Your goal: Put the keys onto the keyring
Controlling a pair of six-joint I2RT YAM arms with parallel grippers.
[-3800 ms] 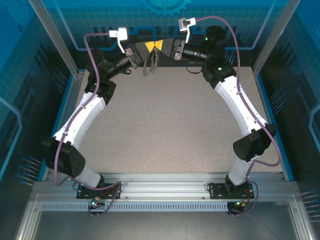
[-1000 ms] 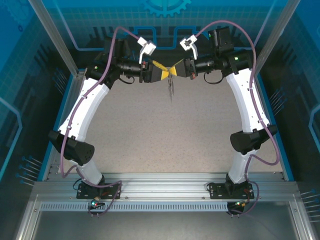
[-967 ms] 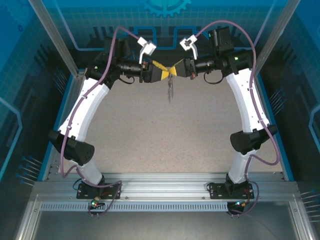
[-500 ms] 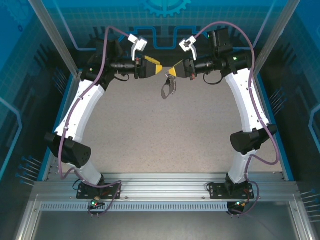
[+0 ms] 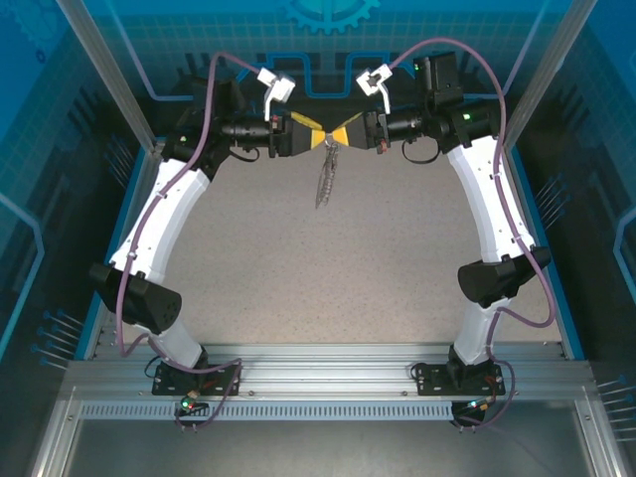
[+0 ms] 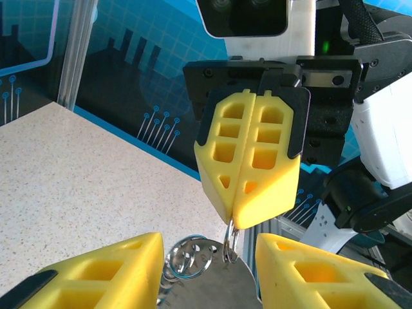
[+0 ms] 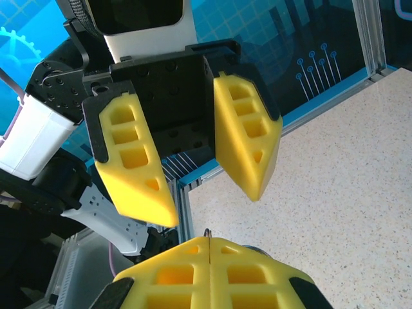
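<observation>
Both arms meet nose to nose in mid-air, and this looks to me like the threading stage. The right hand (image 6: 239, 219) is clenched tight, its two yellow pads (image 6: 264, 148) pressed flat together on a thin wire loop at the top of the keyring (image 5: 326, 177). The keyring dangles straight down from the right hand, with the speckled beige surface (image 5: 328, 288) well below. Facing the right hand, the left hand (image 7: 212, 205) stands part open, its fingers either side of the hanging bundle and, as far as I can see, grasping nothing. Just under the right hand's tips a cluster of small silvery rings (image 6: 187, 257) sits beside the keyring's smooth, dull grey body, hard and slippery-looking against the chunky wedge-shaped pads with their cut-out cells. Whether the little key is among them I can't tell. Next, I'd guess, the left hand must close gently on the grey loop to steady it, without twisting it out of that thin pinch.
</observation>
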